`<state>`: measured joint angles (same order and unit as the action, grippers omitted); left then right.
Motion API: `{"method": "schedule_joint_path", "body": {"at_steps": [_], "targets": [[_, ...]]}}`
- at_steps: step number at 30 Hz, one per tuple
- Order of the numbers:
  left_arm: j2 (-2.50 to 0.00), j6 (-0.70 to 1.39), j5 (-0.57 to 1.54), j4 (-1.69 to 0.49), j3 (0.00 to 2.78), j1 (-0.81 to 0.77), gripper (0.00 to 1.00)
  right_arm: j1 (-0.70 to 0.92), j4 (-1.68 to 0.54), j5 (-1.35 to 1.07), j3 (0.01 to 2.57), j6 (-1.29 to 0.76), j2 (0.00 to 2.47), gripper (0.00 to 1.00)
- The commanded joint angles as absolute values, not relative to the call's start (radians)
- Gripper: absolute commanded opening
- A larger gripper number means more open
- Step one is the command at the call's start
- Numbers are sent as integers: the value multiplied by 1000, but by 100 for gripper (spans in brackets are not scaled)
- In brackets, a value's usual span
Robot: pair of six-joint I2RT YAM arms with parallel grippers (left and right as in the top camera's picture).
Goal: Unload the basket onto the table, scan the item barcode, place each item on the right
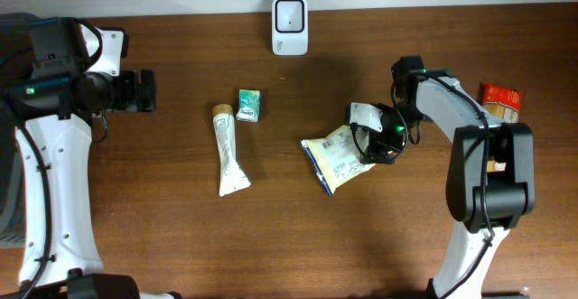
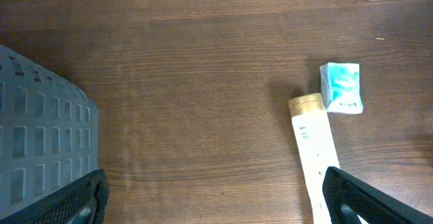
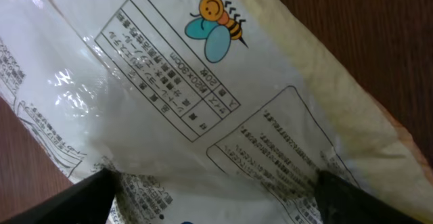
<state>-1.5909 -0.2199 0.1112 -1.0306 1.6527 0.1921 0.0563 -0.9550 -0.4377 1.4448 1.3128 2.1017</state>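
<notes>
Overhead, bare table (image 1: pixel 181 245) is lying open between the scanner (image 1: pixel 290 25) and the packet (image 1: pixel 332 162), which is resting flat below-right of the scanner, tilted, its long axis unclear. The right gripper (image 1: pixel 379 144) is hovering over the packet's right end, fingers spread wide, gripping nothing. The left gripper (image 1: pixel 140 91), equally wide, is sitting far left of the scanner. The tube (image 1: pixel 229 151) and small box (image 1: pixel 249 105) are lying below-left of the scanner, off that path.
</notes>
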Motion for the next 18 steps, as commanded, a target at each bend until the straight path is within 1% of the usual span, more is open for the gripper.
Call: {"method": "schedule_joint_path", "body": {"at_steps": [1, 2, 3, 4, 5, 6, 8, 9, 10, 12, 14, 16, 18], "targets": [[-1565, -233, 107, -1030, 1654, 193, 99, 86, -933, -400, 1388, 1174, 2133, 96], [-1565, -233, 107, -1030, 1654, 193, 99, 100, -925, -401, 1389, 1058, 2133, 96], [-1565, -233, 107, -1030, 1654, 193, 99, 110, -923, -405, 1389, 985, 2133, 96], [-1565, -233, 107, -1030, 1654, 193, 99, 132, -923, -419, 1389, 857, 2133, 95], [-1565, -233, 107, -1030, 1654, 193, 99, 162, -924, -435, 1389, 717, 2133, 90], [-1565, -233, 107, -1030, 1654, 193, 99, 200, -940, -405, 1389, 608, 2133, 83], [-1565, -233, 107, -1030, 1654, 193, 99, 241, -973, -318, 1390, 520, 2133, 81], [-1565, -233, 107, -1030, 1654, 193, 99, 258, -987, -293, 1394, 462, 2133, 85], [-1565, -233, 107, -1030, 1654, 193, 99, 276, -1028, -294, 1419, 406, 2133, 97], [-1566, -233, 107, -1030, 1654, 193, 99, 288, -1114, -289, 1502, 399, 2133, 99], [-1567, -233, 107, -1031, 1654, 193, 99, 288, -1122, -245, 1545, 414, 2133, 99], [-1567, -233, 107, -1030, 1654, 193, 99, 290, -1115, -208, 1560, 546, 2133, 99], [-1567, -233, 107, -1030, 1654, 193, 99, 294, -1121, -207, 1555, 636, 2133, 99]]}}
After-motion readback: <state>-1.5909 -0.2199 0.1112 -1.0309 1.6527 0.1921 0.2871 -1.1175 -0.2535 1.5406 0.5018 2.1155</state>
